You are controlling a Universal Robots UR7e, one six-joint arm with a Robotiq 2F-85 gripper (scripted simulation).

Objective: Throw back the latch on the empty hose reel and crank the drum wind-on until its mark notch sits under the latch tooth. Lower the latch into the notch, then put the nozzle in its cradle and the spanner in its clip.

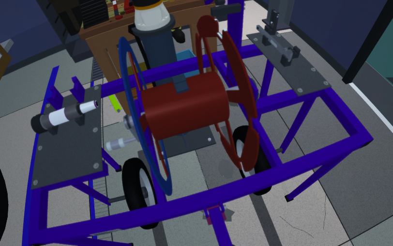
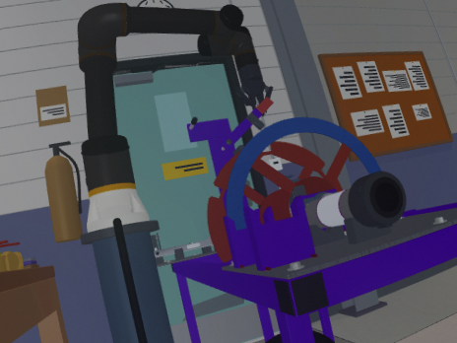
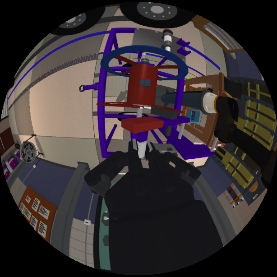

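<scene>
The hose reel fills the blue frame: a dark red drum (image 1: 185, 106) between a blue rimmed wheel (image 1: 139, 116) and a red flange (image 1: 240, 95). The latch (image 2: 256, 117), a purple-blue lever with a red end tab, is held by my closed gripper (image 2: 260, 101) above the reel's post, raised at a slant. From the wrist camera the latch handle (image 3: 141, 148) runs out from my fingers (image 3: 140, 152) toward the red tab (image 3: 142, 124). The nozzle (image 1: 65, 114) lies on the left plate, beside its blue cradle (image 1: 65, 90). The spanner (image 1: 274, 43) lies on the right plate.
A wooden workbench (image 1: 116, 34) and my arm's pedestal (image 1: 158, 46) stand behind the reel. The crank handle (image 1: 118, 143) sticks out below the left plate. Cart wheels (image 1: 139, 188) sit under the frame, and a fire extinguisher (image 2: 61, 202) hangs on the wall.
</scene>
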